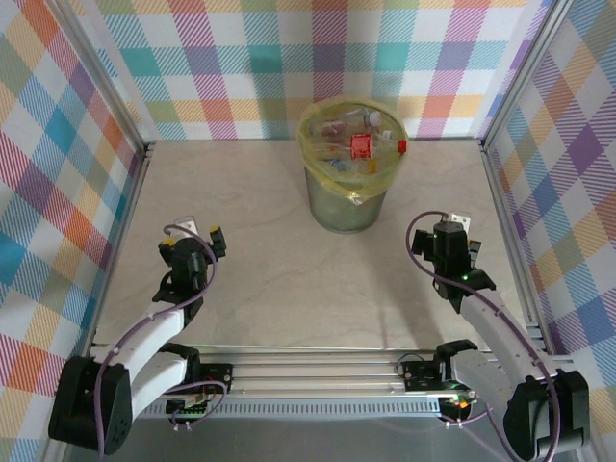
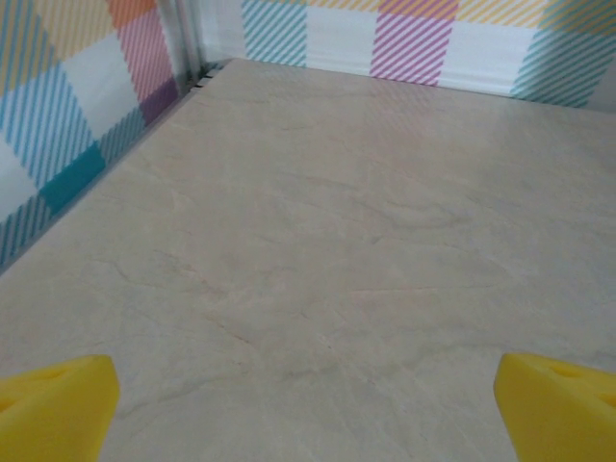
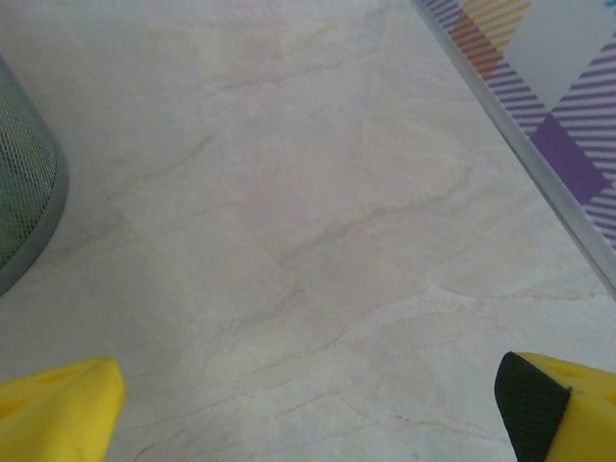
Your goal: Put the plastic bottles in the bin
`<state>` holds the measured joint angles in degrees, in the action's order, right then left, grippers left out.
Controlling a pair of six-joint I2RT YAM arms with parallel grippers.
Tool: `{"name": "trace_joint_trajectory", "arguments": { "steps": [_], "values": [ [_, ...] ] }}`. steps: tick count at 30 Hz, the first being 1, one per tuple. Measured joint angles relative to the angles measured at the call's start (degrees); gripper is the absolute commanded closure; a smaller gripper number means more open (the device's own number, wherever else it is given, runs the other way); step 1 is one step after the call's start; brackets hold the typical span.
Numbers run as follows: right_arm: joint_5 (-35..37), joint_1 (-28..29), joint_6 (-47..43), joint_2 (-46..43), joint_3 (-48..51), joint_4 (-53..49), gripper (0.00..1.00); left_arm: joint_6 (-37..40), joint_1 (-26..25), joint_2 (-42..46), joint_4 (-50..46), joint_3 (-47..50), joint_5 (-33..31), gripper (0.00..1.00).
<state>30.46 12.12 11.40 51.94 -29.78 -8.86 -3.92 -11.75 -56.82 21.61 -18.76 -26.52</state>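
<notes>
Bin (image 1: 346,207): twelve o'clock on table (image 1: 269,279), plastic bottles (image 1: 361,146) inside.
Left gripper (image 1: 202,231): eight o'clock, fingers apart, empty.
Right gripper (image 1: 455,224): four o'clock, fingers apart, empty.

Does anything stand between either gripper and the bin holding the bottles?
Nothing visible does. The plastic bottles lie inside the bin, and between the bin and the open left gripper and open right gripper there is just the table surface.

Bottles (image 1: 361,146) inside bin (image 1: 345,207) overlap, too small to count. Right wrist view: bin cropped by left edge.
</notes>
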Motion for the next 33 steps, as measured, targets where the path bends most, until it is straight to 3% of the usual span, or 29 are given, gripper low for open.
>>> {"name": "trace_joint_trajectory", "arguments": {
  "steps": [13, 22, 33],
  "values": [
    [0.59, -0.59, -4.52, 0.13, 2.82, 10.93, 0.0, 4.22, 3.69, -18.56, 16.06, 0.02, 11.54, 0.0],
    [0.31, -1.57, -6.75, 0.13, 6.05, 17.05, 0.0, 5.95, 5.16, -30.75, 21.53, -3.06, 17.25, 0.0],
    [-9.42, -5.09, -11.98, 6.19, 10.56, 30.73, 0.0, 5.92, 8.59, -32.72, 22.1, -4.74, 24.46, 0.0]
  ]
}}
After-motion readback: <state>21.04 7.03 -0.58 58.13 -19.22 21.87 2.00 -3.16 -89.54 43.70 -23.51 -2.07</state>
